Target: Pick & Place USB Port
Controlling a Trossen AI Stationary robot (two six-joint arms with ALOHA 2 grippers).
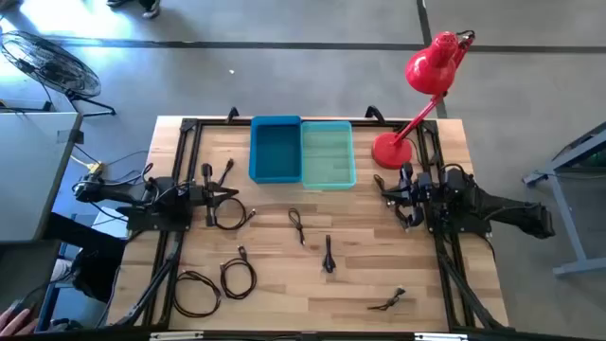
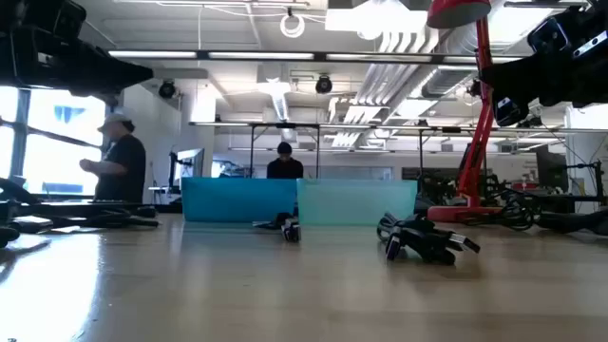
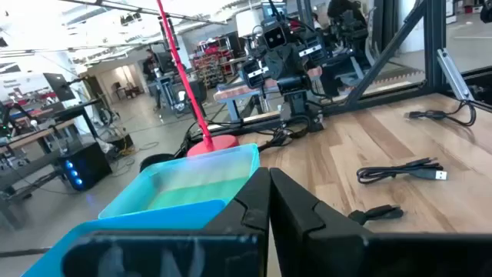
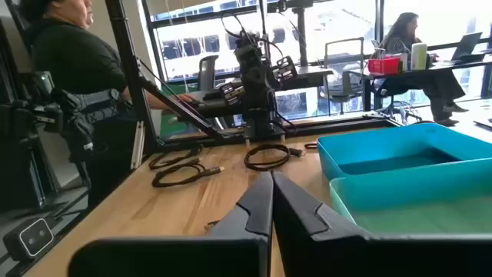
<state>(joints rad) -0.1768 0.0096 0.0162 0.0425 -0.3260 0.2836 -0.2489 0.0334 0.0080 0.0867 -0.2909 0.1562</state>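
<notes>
Several black USB cables lie loose on the wooden table, among them one at the middle point(image 1: 297, 224), one nearer the front point(image 1: 328, 254) and a coiled one at the front left point(image 1: 237, 275). A blue bin point(image 1: 276, 149) and a teal bin point(image 1: 328, 154) stand side by side at the far edge. My left gripper point(image 1: 232, 196) hovers shut at the table's left side, its fingertips point(image 3: 269, 192) together. My right gripper point(image 1: 383, 185) hovers shut at the right side, its fingertips point(image 4: 270, 192) also together. Neither holds anything.
A red desk lamp point(image 1: 431, 71) stands with its base point(image 1: 390, 150) on the table's far right corner, beside the teal bin. More cables lie at the front right point(image 1: 388, 302) and the front left point(image 1: 194, 289). People stand in the room beyond the table.
</notes>
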